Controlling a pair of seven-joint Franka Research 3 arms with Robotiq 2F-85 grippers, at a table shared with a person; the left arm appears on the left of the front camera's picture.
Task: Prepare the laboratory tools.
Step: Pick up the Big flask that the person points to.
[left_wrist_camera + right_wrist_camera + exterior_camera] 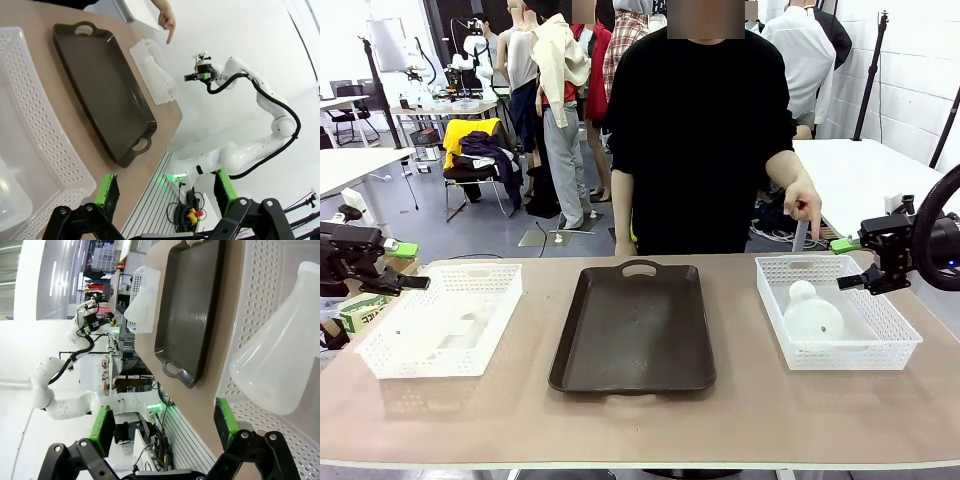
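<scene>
A frosted white conical flask (811,314) lies in the white lattice basket (890,345) at the table's right; up close the flask (280,360) rests on its side, neck pointing away. In the left basket (380,355) a second translucent flask (460,327) shows faintly, and its edge (10,195) appears in the left wrist view. My right gripper (845,264) hovers open over the right basket's far edge, well above the flask and off to its right, its green pads (225,427) wide apart. My left gripper (408,267) stands open at the left basket's far left corner, holding nothing (166,192).
A dark brown handled tray (635,330) lies between the two baskets. A person stands at the far side, one hand (804,208) pointing a finger down at the right basket's far rim, close to my right gripper. The front strip of the table is bare.
</scene>
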